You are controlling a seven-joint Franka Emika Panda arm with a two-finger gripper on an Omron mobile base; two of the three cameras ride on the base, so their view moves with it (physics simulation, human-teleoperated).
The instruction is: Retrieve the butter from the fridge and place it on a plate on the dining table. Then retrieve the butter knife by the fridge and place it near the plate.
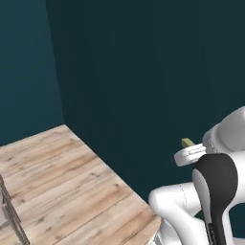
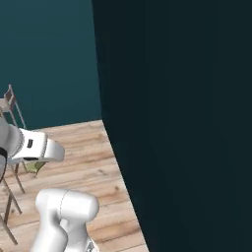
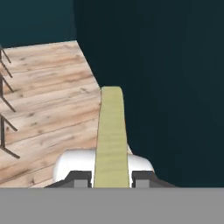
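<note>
The butter is a pale yellow-olive stick pinched between my two dark fingertips, and it points away from the hand over the floor. My gripper is shut on it. In the left base view one end of the butter pokes out above the white hand. In the right base view the butter hangs under the hand. The fridge, plate, dining table and butter knife are out of view.
A dark teal wall stands close ahead and to the right, its corner meeting a pale wooden floor. Thin metal chair legs stand at the left, with more chair legs by the floor's left edge.
</note>
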